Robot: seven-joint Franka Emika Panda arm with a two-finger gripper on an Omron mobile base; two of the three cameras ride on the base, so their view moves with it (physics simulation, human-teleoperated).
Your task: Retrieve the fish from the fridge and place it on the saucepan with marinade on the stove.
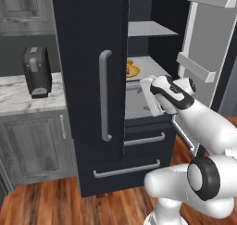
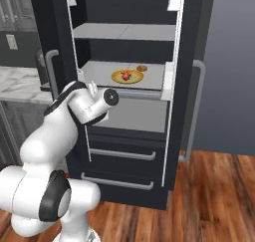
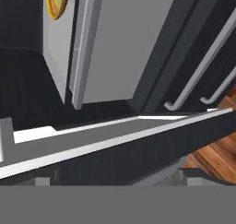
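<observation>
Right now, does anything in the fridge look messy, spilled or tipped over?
Nothing stands out. The fridge has both its doors open. On the middle shelf the red fish sits on a yellow-rimmed plate, with a small brown round item beside it. Nothing looks spilled or askew.

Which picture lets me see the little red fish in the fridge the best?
The right base view: the fish sits in plain sight on a yellow plate on a fridge shelf. In the left base view, just a red sliver peeks past the open left door. The hand view catches only a bit of red on the plate's edge.
</observation>
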